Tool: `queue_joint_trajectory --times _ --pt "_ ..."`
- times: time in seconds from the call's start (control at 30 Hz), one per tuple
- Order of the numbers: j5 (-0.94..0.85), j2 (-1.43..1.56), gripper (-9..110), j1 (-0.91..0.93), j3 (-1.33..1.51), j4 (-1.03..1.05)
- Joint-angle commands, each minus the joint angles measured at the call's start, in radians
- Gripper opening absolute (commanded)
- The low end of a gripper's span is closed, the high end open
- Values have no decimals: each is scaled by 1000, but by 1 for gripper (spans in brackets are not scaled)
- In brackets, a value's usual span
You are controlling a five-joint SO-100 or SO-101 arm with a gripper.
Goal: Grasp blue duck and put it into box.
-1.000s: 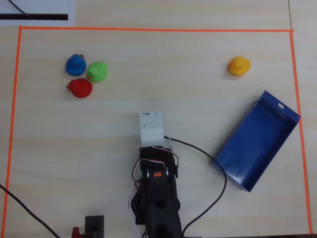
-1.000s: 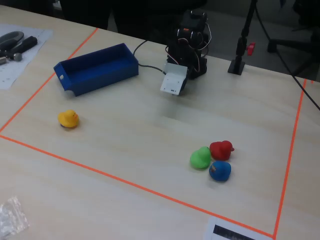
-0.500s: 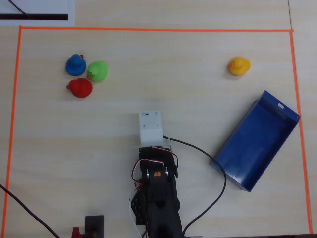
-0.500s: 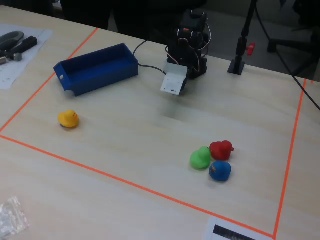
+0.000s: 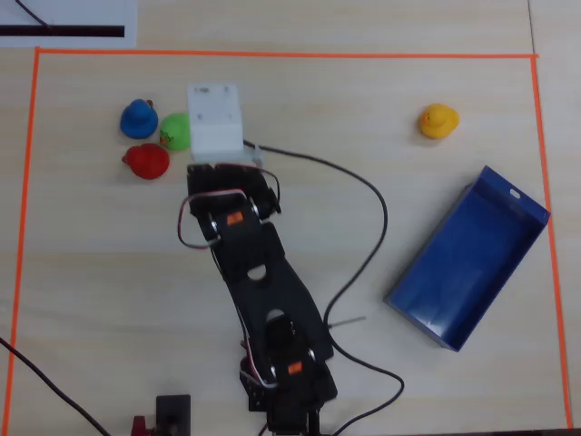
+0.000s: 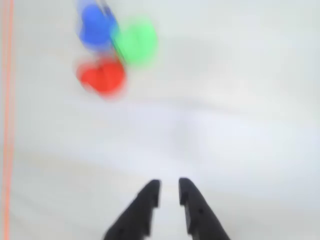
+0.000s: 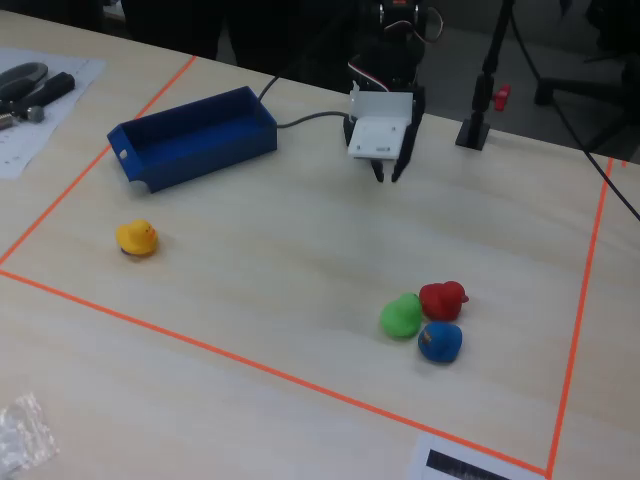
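Tabletop (image 7: 300, 240): pale wood grain, with a rectangle marked out in orange tape (image 5: 272, 54).

Blue duck (image 5: 139, 117): on the tabletop in the upper left corner of the taped area in the overhead view, nothing holding it. It sits in a tight cluster with the green duck (image 5: 175, 131) just to its right and the red duck (image 5: 145, 161) just below. In the fixed view the blue duck (image 7: 439, 341) is nearest the camera of the three. In the wrist view the cluster is blurred at upper left, with the blue duck (image 6: 96, 26) on top.

Yellow duck (image 5: 438, 120): alone at the upper right in the overhead view, well apart from the cluster.

Box (image 5: 508, 211): dark blue, shallow, lying at an angle at the right of the taped area, nothing visible inside it. A small slot shows in its upper short end.

Pincer (image 6: 169, 192): two dark fingers with a narrow gap between the tips and nothing between them. In the fixed view the pincer (image 7: 388, 174) hangs above the tabletop, pointing down, apart from the ducks. In the overhead view a white housing (image 5: 215, 118) covers it, overlapping the green duck's right edge.

Arm (image 5: 254, 272): black, stretched from the bottom edge towards the cluster, with a black cable (image 5: 377, 227) looping to its right.
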Motion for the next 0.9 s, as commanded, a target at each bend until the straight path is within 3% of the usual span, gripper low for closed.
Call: queue_joint_trajectory --times 0.0,0.27,0.57,0.87 --pt "-40 -377 12 -3 -609 -58" --pt "-92 -692 25 -107 -810 -238" --pt "-77 -908 27 -213 -934 -207" --pt "-126 -1011 28 -160 -888 -411"
